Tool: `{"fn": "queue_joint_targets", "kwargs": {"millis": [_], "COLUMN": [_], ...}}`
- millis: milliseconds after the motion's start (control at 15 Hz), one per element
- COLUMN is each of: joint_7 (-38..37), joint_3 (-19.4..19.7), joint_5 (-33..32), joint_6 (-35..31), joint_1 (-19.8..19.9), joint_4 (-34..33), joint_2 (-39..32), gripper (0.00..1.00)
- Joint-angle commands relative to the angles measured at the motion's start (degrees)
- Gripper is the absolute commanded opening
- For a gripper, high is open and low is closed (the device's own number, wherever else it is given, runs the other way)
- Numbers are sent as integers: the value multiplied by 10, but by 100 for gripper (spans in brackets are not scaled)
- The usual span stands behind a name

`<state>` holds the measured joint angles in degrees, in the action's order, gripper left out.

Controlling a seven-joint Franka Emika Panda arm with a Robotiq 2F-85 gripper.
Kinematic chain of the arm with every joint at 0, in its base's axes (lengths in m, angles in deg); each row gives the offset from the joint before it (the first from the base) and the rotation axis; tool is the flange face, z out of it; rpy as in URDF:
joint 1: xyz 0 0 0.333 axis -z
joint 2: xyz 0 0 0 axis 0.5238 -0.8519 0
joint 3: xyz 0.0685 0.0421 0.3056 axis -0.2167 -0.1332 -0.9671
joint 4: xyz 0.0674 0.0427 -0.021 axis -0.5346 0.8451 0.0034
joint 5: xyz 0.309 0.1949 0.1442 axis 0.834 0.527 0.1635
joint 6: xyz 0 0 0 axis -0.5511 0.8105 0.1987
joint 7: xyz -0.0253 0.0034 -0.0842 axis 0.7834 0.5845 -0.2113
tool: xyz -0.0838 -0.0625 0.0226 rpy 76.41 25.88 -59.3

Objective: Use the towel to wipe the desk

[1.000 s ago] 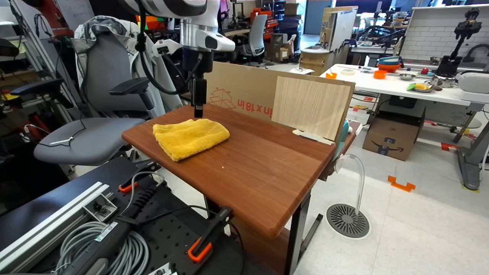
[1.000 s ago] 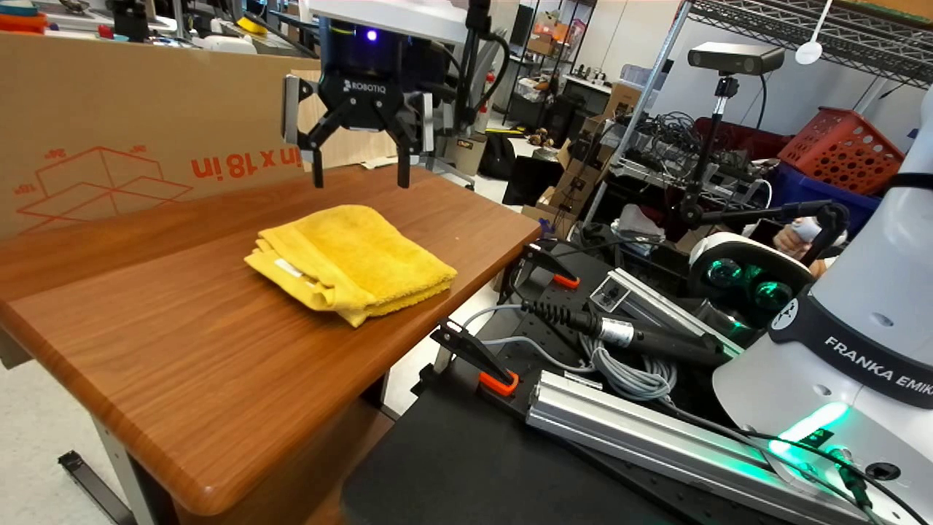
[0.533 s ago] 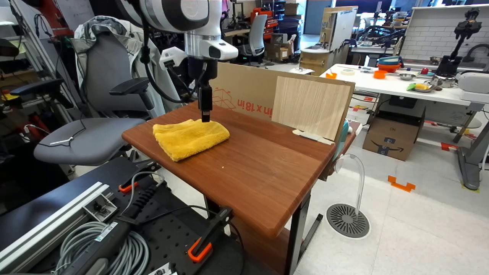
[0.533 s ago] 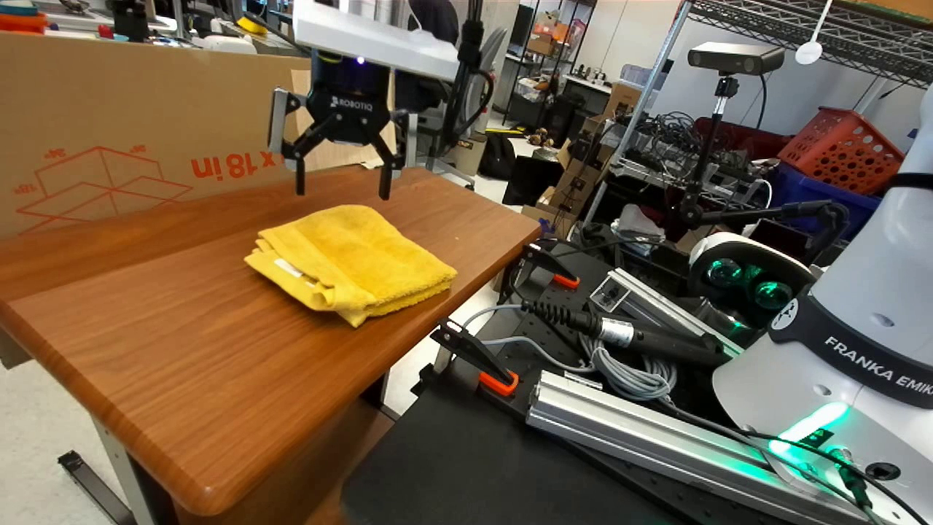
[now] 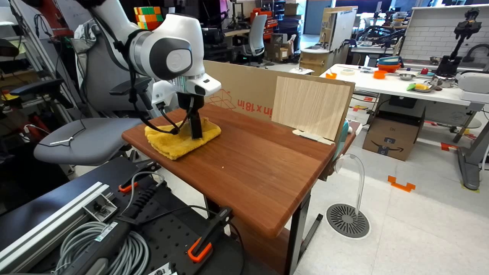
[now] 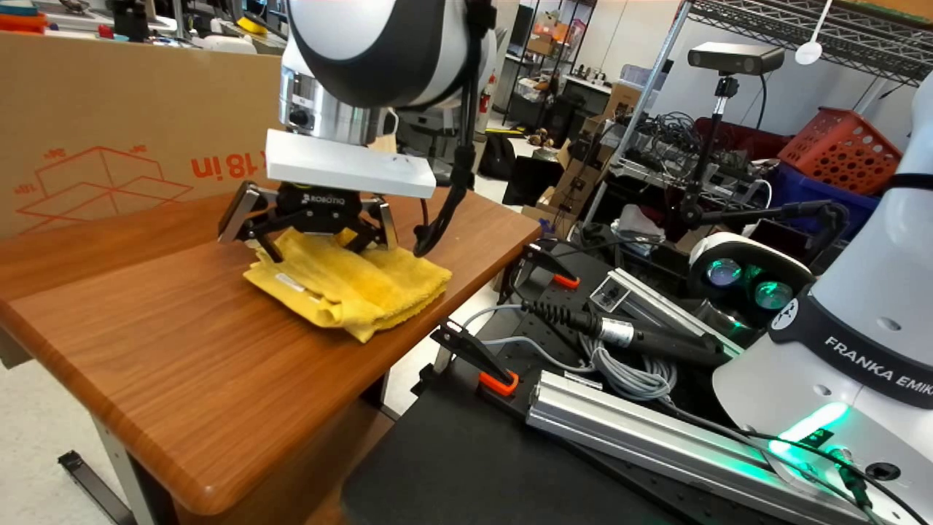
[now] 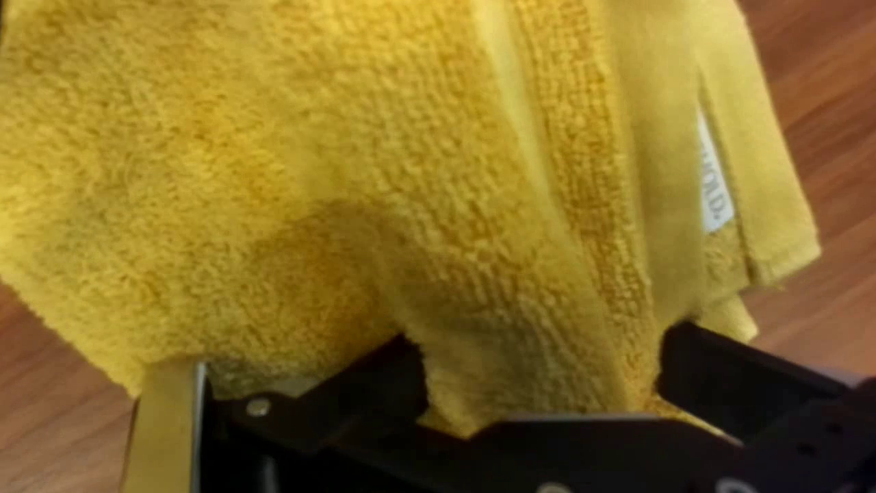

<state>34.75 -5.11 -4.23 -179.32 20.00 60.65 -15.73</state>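
The folded yellow towel (image 5: 172, 145) lies on the brown wooden desk (image 5: 259, 172), near its chair-side end. It also shows in an exterior view (image 6: 372, 292), with a white label at one edge. My gripper (image 6: 317, 251) points down onto the towel's side nearest the cardboard panel. In the wrist view the towel (image 7: 342, 157) is bunched into a thick fold between the two black fingers (image 7: 544, 342), and the fold rises to the palm. The fingers are spread wide and not closed on the fold. The fingertips themselves are partly hidden in the cloth.
A cardboard panel (image 5: 240, 89) stands along the desk's far edge, with a light wood board (image 5: 311, 107) leaning on it. A grey chair (image 5: 91, 141) is beside the desk. A black platform (image 6: 437, 437) with clamps (image 6: 499, 383) and cables adjoins the front edge.
My gripper has come down from above the desk onto the towel, and its fingers are now around a bunched fold. The towel has shifted slightly and its surface is wrinkled.
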Motion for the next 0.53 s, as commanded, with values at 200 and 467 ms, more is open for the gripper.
{"fn": "queue_joint_targets", "kwargs": {"millis": [200, 467], "joint_7": [22, 23], "joint_3": [44, 95], "joint_5": [32, 50], "joint_6": [-44, -68], "joint_1": [23, 76], "joint_4": [10, -11], "joint_2": [-3, -28], "gripper": [100, 100]}}
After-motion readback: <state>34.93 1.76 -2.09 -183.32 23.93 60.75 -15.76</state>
